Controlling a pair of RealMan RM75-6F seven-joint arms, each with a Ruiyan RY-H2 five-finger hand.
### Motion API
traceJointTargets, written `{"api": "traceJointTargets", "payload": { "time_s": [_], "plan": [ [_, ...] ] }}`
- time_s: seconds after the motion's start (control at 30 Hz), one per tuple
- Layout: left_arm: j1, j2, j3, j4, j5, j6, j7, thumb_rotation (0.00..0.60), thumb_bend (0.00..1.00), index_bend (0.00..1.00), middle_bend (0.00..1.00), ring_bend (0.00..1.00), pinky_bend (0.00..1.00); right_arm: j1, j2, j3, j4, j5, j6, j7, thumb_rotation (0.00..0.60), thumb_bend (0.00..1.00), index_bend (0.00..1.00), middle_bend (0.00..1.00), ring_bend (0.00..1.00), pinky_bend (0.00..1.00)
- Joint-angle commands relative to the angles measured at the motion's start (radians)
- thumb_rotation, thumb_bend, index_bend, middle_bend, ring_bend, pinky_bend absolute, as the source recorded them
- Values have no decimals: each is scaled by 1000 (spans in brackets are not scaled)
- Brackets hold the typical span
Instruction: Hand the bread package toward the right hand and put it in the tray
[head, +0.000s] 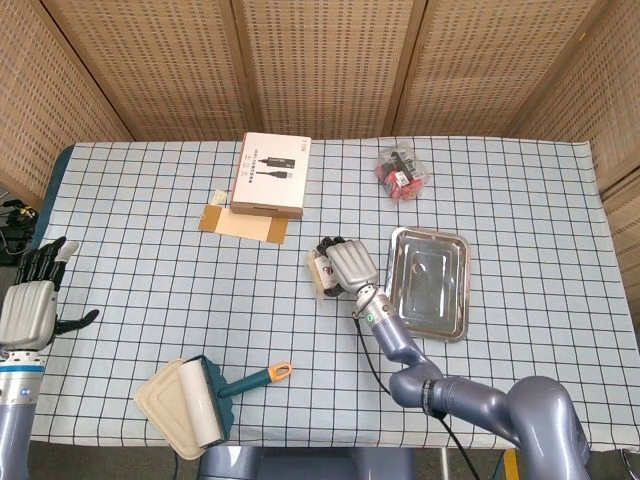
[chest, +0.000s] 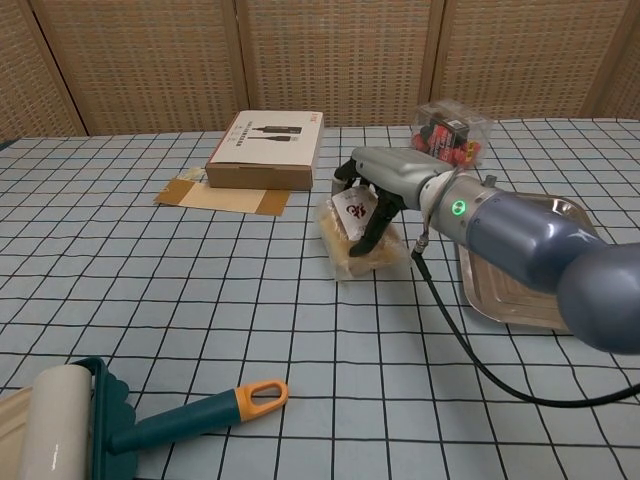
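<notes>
Checked table (head: 150, 250): box (head: 271, 174), tray (head: 430, 281), bread package (chest: 352, 232), lint roller (head: 200, 398), snack pack (head: 401, 173).

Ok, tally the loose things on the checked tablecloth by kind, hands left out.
Food packages: 2, clear bread package and clear pack of red snacks
Cardboard pieces: 2, white-topped box and flat brown card
Steel tray: 1
Teal lint roller: 1
Total: 6

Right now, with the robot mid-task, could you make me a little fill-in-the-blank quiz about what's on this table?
1. The right hand closes its fingers around the ____ package.
2. The metal tray holds ____ so far.
3. The lint roller has a teal handle with an ____ tip.
4. The left hand holds ____ at the table's edge.

Missing words: bread; nothing; orange; nothing
</notes>
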Motion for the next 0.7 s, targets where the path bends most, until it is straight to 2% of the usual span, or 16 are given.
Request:
{"api": "traceJointTargets", "payload": {
  "time_s": [0.03,0.23,0.43,0.6,0.7],
  "plan": [
    [2,1,0,-1,6,-5,-4,600,24,0,0,0,0,-16,18,-10,-35,-20,21,4,600,142,725,503,447,594],
    [9,1,-3,-3,20,1,-4,600,23,0,0,0,0,-50,106,-6,-156,-39,82,-44,600,142,728,506,448,598],
    [16,1,-6,-12,34,7,1,600,24,0,0,0,0,-119,264,6,-311,-5,145,-113,600,142,717,504,448,597],
    [20,0,-3,-21,50,12,11,600,24,0,0,0,0,-169,348,0,-362,32,166,-129,600,142,708,498,448,595],
    [21,-4,4,-27,67,16,32,600,24,0,0,0,0,-215,385,-20,-352,74,163,-110,600,142,702,491,448,595]
  ]
}}
